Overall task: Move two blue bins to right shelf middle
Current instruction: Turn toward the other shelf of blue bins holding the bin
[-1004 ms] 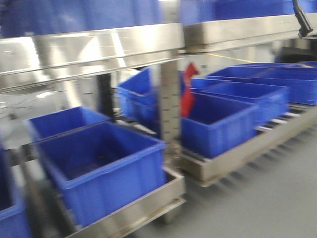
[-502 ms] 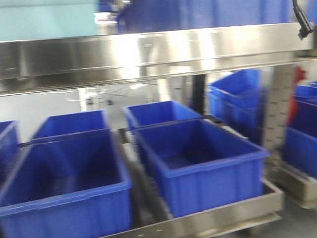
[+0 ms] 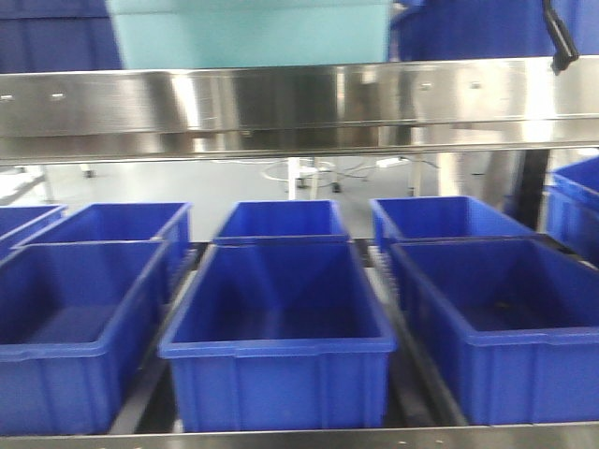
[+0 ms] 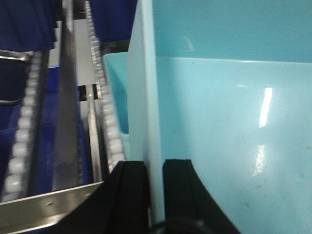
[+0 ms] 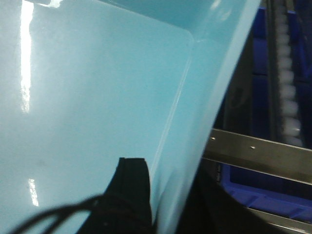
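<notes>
Light-blue bin (image 3: 248, 33) in carry step, upper centre of frame above steel rail (image 3: 281, 103). Left gripper (image 4: 155, 168) clamps one wall, right gripper (image 5: 163, 195) the opposite. Next: locate right shelf (not in view), align with middle tier.

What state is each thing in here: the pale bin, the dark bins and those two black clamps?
light blue bin: gripped by two of its walls, bare inside.
left gripper: shut on the light blue bin, one finger on each side of its wall.
right gripper: shut on the light blue bin's wall.
dark blue bins: sitting in rows, open-topped, apparently empty.
</notes>
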You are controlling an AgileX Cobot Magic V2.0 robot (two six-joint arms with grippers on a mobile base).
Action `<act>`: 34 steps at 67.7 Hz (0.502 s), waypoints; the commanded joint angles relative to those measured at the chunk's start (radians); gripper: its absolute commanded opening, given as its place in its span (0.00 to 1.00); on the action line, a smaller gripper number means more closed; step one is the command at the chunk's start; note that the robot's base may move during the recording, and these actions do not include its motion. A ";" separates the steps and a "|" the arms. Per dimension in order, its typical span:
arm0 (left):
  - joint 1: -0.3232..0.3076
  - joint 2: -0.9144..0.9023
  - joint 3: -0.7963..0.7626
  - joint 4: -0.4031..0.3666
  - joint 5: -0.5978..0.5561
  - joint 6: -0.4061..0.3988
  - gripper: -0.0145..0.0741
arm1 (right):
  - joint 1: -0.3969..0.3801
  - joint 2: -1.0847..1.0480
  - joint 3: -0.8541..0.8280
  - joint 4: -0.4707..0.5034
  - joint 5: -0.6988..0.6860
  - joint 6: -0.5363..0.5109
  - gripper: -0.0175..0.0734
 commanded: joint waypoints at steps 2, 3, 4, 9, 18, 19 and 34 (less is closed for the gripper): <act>-0.015 -0.012 -0.013 -0.094 -0.065 -0.004 0.04 | 0.007 -0.005 -0.008 0.055 -0.049 -0.033 0.02; -0.015 -0.012 -0.013 -0.094 -0.065 -0.004 0.04 | 0.007 -0.005 -0.008 0.055 -0.049 -0.033 0.02; -0.015 -0.012 -0.013 -0.094 -0.065 -0.004 0.04 | 0.007 -0.005 -0.008 0.055 -0.049 -0.033 0.02; -0.015 -0.012 -0.013 -0.094 -0.065 -0.004 0.04 | 0.007 -0.005 -0.008 0.055 -0.049 -0.033 0.02; -0.015 -0.012 -0.013 -0.094 -0.065 -0.004 0.04 | 0.007 -0.005 -0.008 0.055 -0.049 -0.033 0.02; -0.015 -0.012 -0.013 -0.094 -0.065 -0.004 0.04 | 0.007 -0.005 -0.008 0.055 -0.049 -0.033 0.02; -0.015 -0.012 -0.013 -0.094 -0.065 -0.004 0.04 | 0.007 -0.005 -0.008 0.055 -0.049 -0.033 0.02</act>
